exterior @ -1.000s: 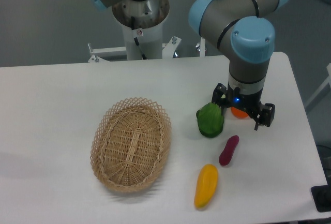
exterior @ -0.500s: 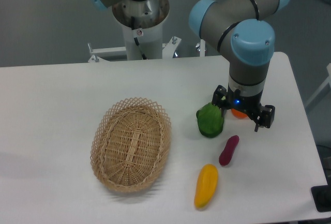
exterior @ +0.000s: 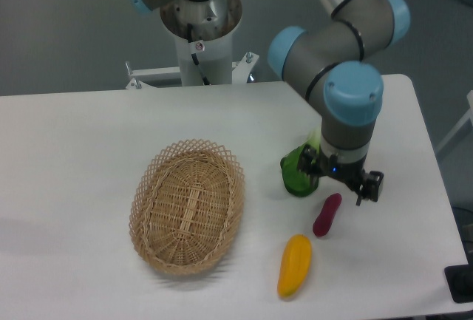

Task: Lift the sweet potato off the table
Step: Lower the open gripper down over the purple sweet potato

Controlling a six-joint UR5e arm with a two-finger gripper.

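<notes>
A: Where, on the tabletop, is the sweet potato?
B: Toward the right front, lying flat and slightly tilted from upright in the frame, upper end pointing at the gripper. Free on all sides: just beside the yellow fruit at its lower left, near the green item above and to the left, touching neither.

A: And the gripper?
B: Poised high above and behind the sweet potato's upper end, wrist pointing straight down. Empty. Jaws spread wide open, both fingers visible below the wrist housing. Blue light visible on the housing.

A: Why hang there rather than lower?
B: Probably an approach pose: vertical tool over an object lying flat, ready for a top-down pinch across the narrow body. Not yet centred, judging by the offset toward the object's far end.

A: Anything in the way?
B: Green item partly behind the wrist, close on the left; a risk of a knock on descent. Basket well apart to the left, irrelevant to the pick.

A: Progress?
B: Early. No contact, no lift.
</notes>
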